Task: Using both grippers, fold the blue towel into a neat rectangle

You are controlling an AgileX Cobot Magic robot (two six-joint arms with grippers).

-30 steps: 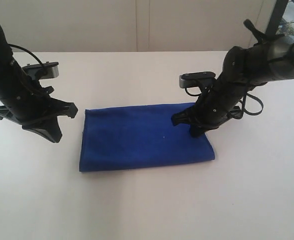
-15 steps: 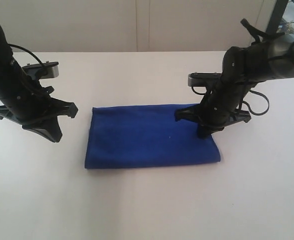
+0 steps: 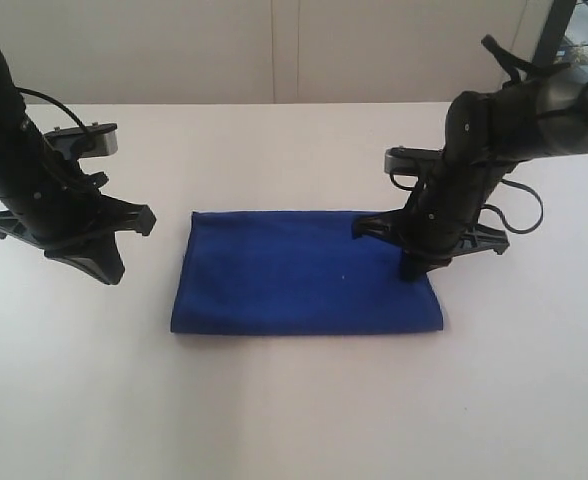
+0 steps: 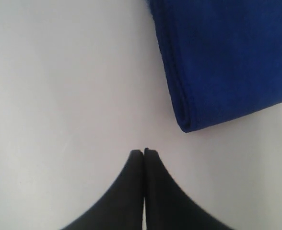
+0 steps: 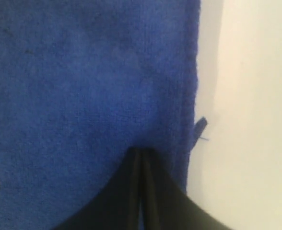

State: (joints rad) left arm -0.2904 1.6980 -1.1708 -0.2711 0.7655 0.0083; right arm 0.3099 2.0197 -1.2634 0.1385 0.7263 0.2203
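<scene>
Blue towel [image 3: 309, 272] lay flat on the white table [image 3: 294, 420], abt mid-table. It was folded into a rough rectangle w/ the long side running across the exterior view. Left wrist view showed its corner w/ stacked layers along the folded edge. Tiny pale speck [image 3: 345, 273] sat on the top surface.

L gripper [image 3: 107, 272] was closed, fingers [image 4: 126, 191] pressed together w/ nothing btwn them. It hung over bare table just beside the towel's left short edge, clear of the cloth. In its wrist view the tips pointed near the towel corner but apart from it.

R gripper [image 3: 414, 272] was closed too. Its tips were down on the towel's top side, just inside the right short edge. Right wrist view showed both fingers [image 5: 155, 196] shut tight against the blue cloth, no fold visibly pinched btwn them. Couldn't tell how hard it pressed. Small blue tab [image 5: 200, 125] stuck out from that edge onto the table.
</scene>
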